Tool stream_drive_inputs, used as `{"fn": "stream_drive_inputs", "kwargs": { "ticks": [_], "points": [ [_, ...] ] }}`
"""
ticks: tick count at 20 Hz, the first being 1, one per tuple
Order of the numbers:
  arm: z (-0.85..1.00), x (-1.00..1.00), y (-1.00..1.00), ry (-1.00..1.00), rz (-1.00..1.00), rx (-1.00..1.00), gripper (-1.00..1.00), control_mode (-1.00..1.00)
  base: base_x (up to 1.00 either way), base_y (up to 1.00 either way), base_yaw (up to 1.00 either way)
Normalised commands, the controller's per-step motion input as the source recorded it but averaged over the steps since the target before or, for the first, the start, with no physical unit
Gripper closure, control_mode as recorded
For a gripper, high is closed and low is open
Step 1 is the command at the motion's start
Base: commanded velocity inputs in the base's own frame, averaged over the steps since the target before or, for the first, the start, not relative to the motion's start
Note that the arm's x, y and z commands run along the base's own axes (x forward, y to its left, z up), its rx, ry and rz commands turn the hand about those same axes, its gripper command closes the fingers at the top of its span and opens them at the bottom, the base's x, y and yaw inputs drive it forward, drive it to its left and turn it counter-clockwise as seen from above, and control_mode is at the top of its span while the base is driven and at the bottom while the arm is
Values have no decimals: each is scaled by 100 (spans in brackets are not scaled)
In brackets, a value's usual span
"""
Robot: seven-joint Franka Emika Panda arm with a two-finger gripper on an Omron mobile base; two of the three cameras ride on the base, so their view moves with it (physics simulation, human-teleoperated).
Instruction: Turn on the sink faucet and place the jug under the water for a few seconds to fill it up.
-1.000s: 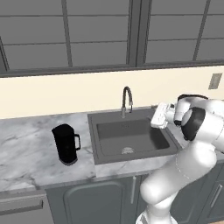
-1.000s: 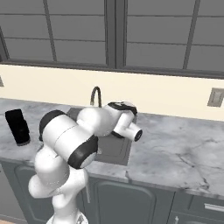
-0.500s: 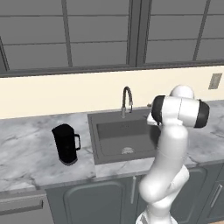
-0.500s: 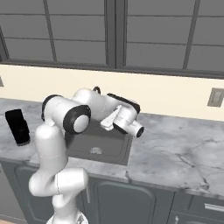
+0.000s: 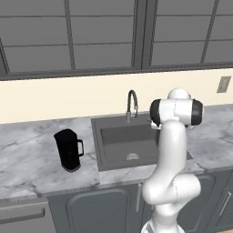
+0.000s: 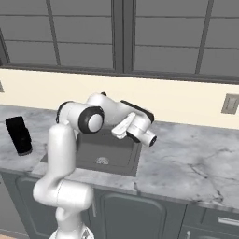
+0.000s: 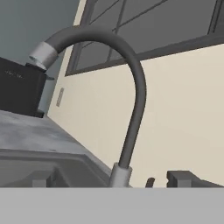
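- The sink faucet (image 5: 132, 103) stands at the back edge of the sink (image 5: 109, 154), a dark gooseneck with its nozzle turned down over the basin. No stream runs from it that I can make out, so I judge the tap is not yet on.
- In the hand view the faucet (image 7: 131, 100) arches right across my camera, its pale collar at the base near the bottom edge, so my hand is looking at it from low and close.
- The jug (image 5: 69, 150) sits upright on the marble counter (image 5: 27, 154) left of the sink, well apart from the tap, handle toward the basin. From the right base view it (image 6: 18, 135) is at the far left.
- My gripper (image 6: 122, 129) hangs over the right part of the sink with its jaws spread wide and nothing between them.
- Step in hand, as I judge it: reach the tap's control and switch it on. A small dark stub shows by the faucet base in the hand view, perhaps the lever, but I cannot tell.
- To do it well, I would come in slowly beside the neck, not against it, and push the lever with one finger.
- I would leave the jug alone until water runs.
- No brand, label or writing is readable anywhere.
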Motion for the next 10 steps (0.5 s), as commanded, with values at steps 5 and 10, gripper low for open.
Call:
{"fn": "stream_drive_inputs", "kwargs": {
  "ticks": [5,10],
  "points": [
    [-10,34,35,3,0,0,-100,-100,0,0,0],
    [-2,33,25,3,0,0,-100,-100,0,0,0]
  ]
}}
